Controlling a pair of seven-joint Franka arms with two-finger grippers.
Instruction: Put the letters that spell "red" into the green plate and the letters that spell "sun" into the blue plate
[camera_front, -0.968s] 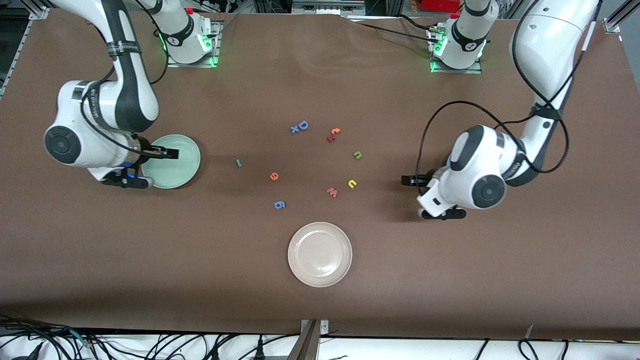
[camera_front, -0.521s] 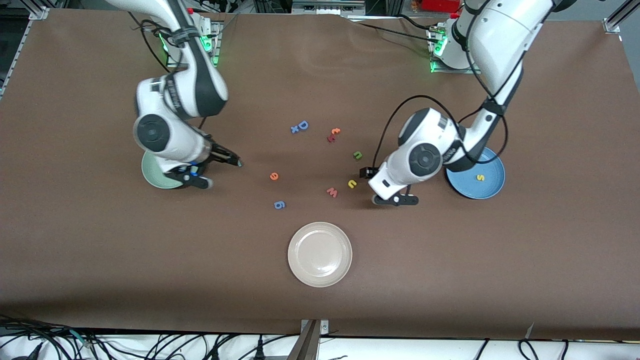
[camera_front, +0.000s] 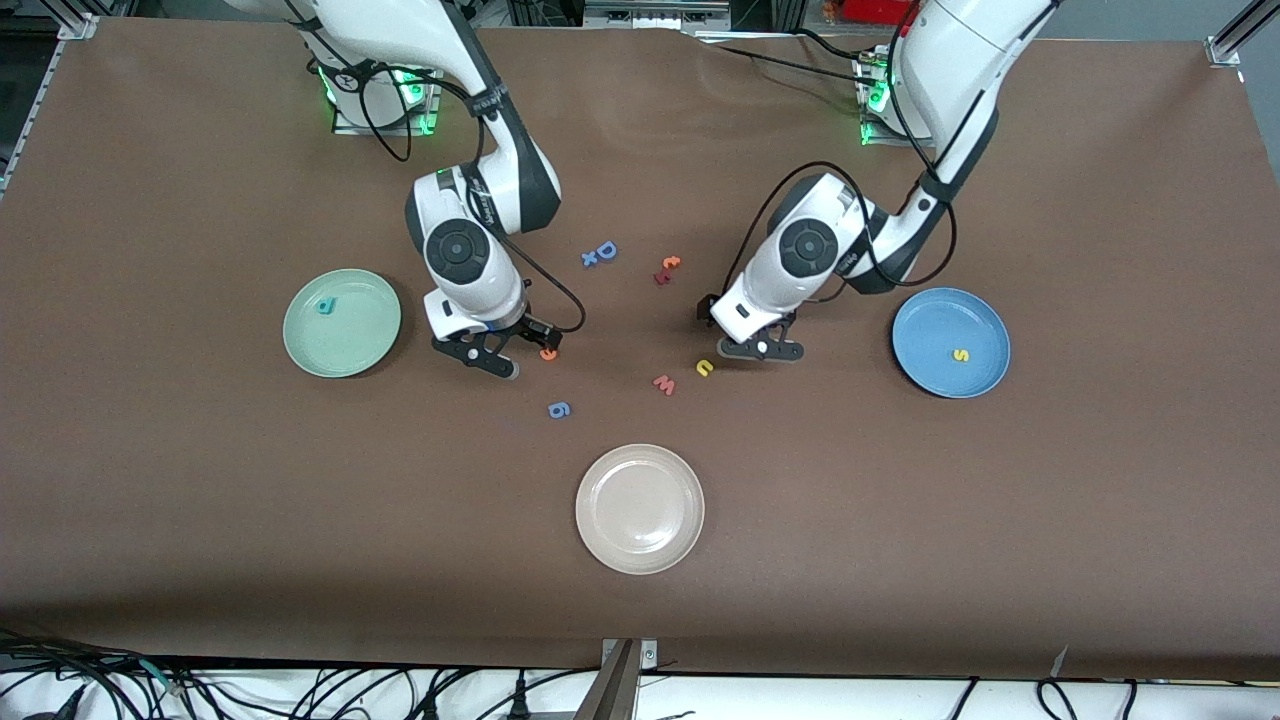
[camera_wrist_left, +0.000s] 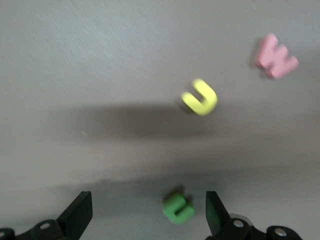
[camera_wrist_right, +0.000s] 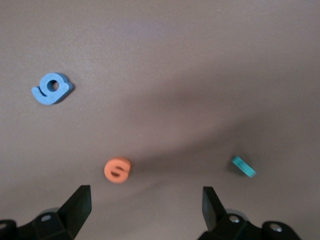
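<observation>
right gripper spread over orange e | left gripper spread over green n | d in green plate, s in blue plate | risk: fingers nudge tiny letters away

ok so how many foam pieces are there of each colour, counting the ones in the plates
teal: 2 (d, l)
yellow: 2 (s, u)
blue: 3 (D, x, g)
orange: 2 (t, e)
red: 2 (w, small piece)
green: 1 (n)
total: 12
</observation>
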